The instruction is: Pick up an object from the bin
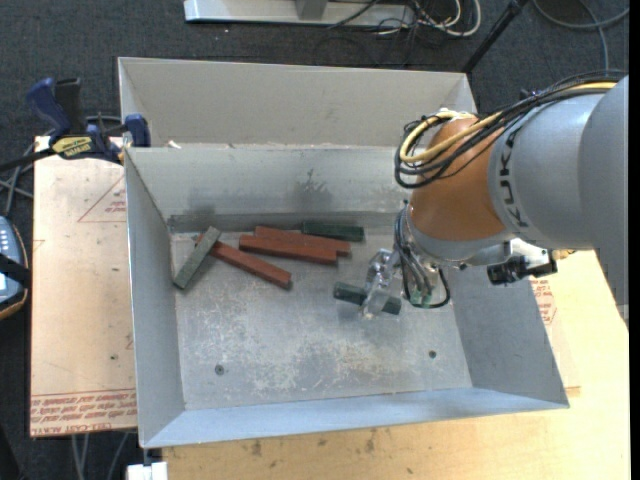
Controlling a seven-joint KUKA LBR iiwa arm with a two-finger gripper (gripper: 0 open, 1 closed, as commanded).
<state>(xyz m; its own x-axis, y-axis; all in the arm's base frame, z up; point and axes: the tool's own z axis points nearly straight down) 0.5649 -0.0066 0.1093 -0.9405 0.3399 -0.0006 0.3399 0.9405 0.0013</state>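
Silver arm lettered KUKA, pincer at small dark green block, its opening cannot be told

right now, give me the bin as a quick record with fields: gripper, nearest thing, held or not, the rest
gripper: low over the bin floor, right of centre
nearest thing: small dark green block, right at the gripper, partly hidden by it
held: cannot tell
the rest: red-brown bars lying mid-bin; dark green bar just behind them; grey bar angled at the left
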